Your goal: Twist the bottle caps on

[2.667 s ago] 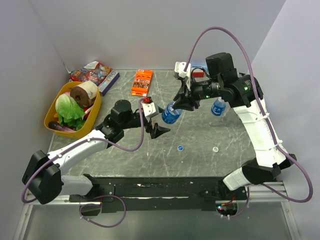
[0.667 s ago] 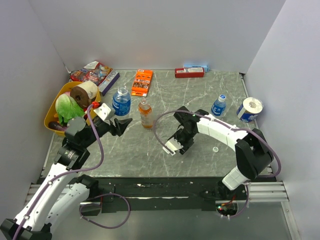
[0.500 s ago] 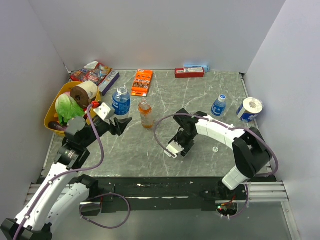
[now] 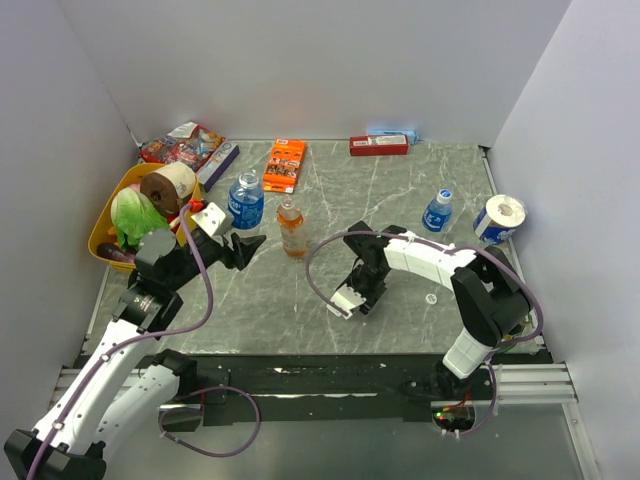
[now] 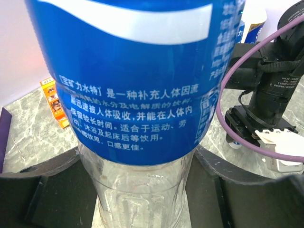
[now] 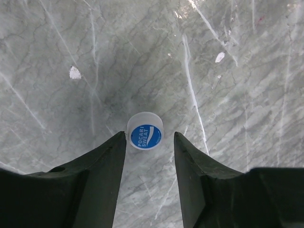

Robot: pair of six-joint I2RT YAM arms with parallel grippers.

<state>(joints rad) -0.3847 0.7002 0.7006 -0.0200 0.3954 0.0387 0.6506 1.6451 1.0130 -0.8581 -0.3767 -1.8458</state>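
A clear bottle with a blue label (image 5: 142, 95) fills the left wrist view. It stands upright between my left gripper's fingers (image 5: 57, 190), which are shut on its lower body. From above, that bottle (image 4: 245, 203) is at the left rear with my left gripper (image 4: 250, 239) on it. My right gripper (image 6: 148, 136) points straight down at the table, open. A blue-topped cap (image 6: 145, 130) lies flat between its fingertips, close to the left one. From above, the right gripper (image 4: 363, 290) hides this cap. A whitish cap (image 4: 431, 298) lies to its right. The orange-liquid bottle (image 4: 291, 227) stands mid-table. A capped blue bottle (image 4: 436, 211) stands far right.
A yellow basket (image 4: 103, 238) with lettuce and a brown roll is at the left edge. Snack packs (image 4: 186, 145), an orange box (image 4: 285, 165) and a red box (image 4: 378, 145) line the back. A paper roll (image 4: 498, 217) stands at the right wall.
The right gripper has come down toward the table over the cap, and its jaws have narrowed slightly. The left gripper and its bottle have moved left. Much earlier, the right arm held that bottle aloft.
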